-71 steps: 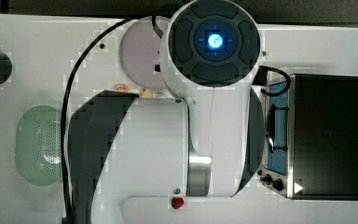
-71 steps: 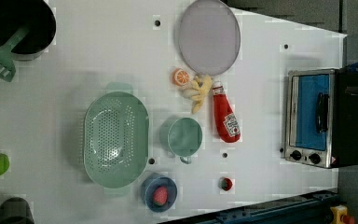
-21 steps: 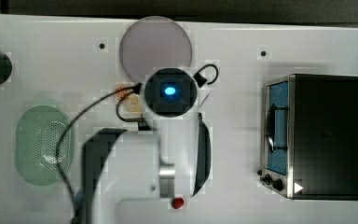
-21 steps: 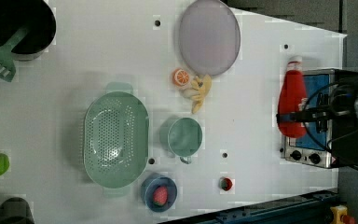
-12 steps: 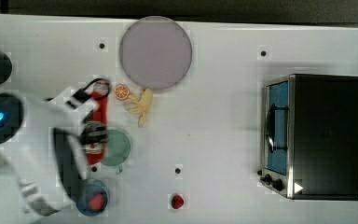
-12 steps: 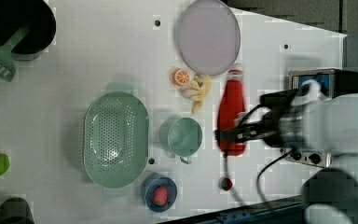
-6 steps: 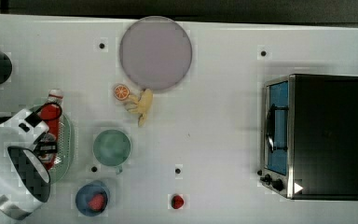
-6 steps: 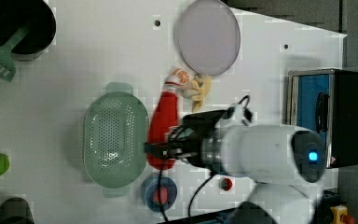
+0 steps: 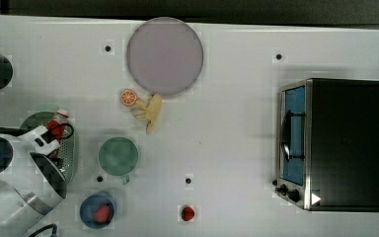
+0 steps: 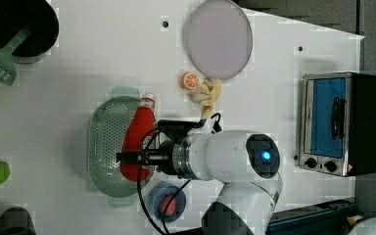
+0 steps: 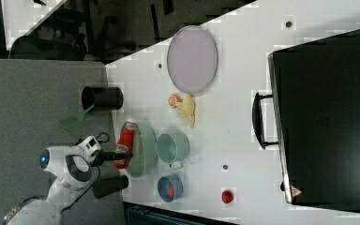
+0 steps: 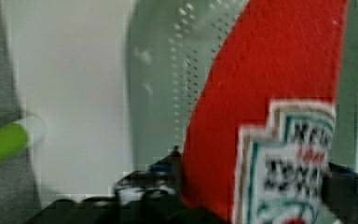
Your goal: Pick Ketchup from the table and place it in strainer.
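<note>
The gripper (image 10: 133,157) is hanging over the strainer (image 10: 105,147) with the ketchup bottle (image 10: 136,142) between its fingers, so a release should drop it inside; whether they are clamping or parting, I cannot tell.

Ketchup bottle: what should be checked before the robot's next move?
1. Ketchup over the strainer: ok, its red body lies above the dotted bottom.
2. Bottle resting on the bottom by itself: cannot tell.
3. Cap inside the rim: cannot tell, it sits right at the rim.
4. Pincer at the bottle's lower body, over the strainer: ok.
5. Strainer flat on the table: ok.
6. Cup apart from the strainer: ok.
</note>
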Motion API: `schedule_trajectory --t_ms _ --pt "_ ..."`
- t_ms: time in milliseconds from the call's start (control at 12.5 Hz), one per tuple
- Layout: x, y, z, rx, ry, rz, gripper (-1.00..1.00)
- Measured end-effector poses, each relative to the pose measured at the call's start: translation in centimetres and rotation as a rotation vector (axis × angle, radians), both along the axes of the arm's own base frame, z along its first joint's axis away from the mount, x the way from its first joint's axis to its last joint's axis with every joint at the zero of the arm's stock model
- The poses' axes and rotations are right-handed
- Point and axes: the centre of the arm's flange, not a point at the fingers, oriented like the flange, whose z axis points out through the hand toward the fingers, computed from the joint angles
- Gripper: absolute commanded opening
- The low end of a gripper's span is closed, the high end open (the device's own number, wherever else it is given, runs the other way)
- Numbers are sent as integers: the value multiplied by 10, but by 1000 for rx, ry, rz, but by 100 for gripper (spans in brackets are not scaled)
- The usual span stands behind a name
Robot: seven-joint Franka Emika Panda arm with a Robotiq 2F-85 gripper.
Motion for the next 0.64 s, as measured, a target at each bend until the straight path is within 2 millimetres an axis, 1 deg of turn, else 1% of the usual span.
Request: schedule_trajectory --t_ms 80,160,240,320,480,640 --pt "-1 -3 -7 -10 14 -13 100" --pt "-1 -6 -9 -15 18 -25 100" --pt "2 -8 -5 -14 14 -40 100" --pt "6 -10 6 -12 -8 -53 100" --pt "18 -20 42 -13 -86 -77 100" --pt "38 -41 94 -21 -204 -129 100"
